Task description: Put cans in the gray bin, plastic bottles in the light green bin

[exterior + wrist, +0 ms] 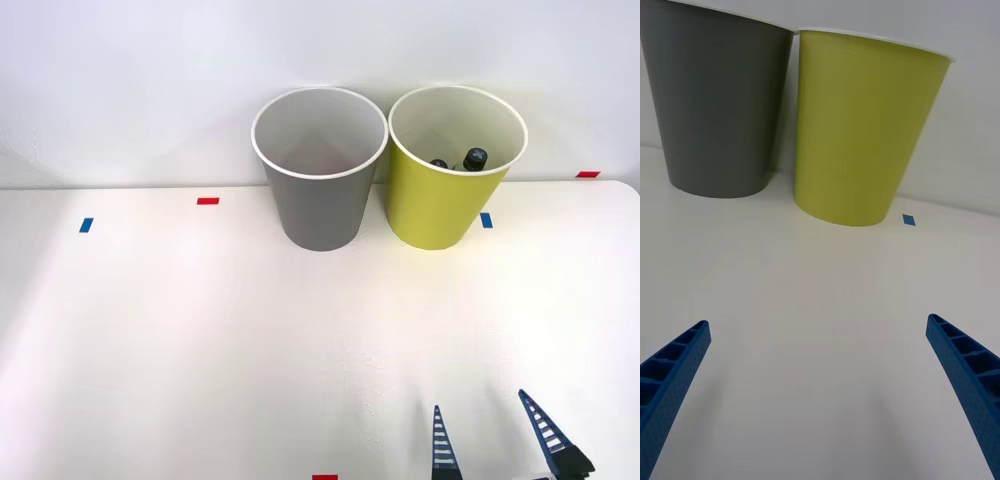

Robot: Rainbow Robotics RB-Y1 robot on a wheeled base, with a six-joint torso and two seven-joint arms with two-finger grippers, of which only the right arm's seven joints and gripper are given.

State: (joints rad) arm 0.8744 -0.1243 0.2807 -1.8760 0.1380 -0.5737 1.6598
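Pincer [490, 432]: right, wide open, holds nothing, low over desk [200, 340].
Bins: gray bin [318, 170] beside light green bin [455, 170]; plastic bottles [474, 158] inside latter.
Tip: w/ no loose item in view, probably done; retract clear of bins.

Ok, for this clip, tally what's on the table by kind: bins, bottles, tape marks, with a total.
Bins: 2, the gray bin and the light green bin.
Plastic bottles: 2 black-capped tops showing inside the light green bin.
Tape marks: 6; 3 red, 2 blue... correction: 5 in all.
Total: 9.
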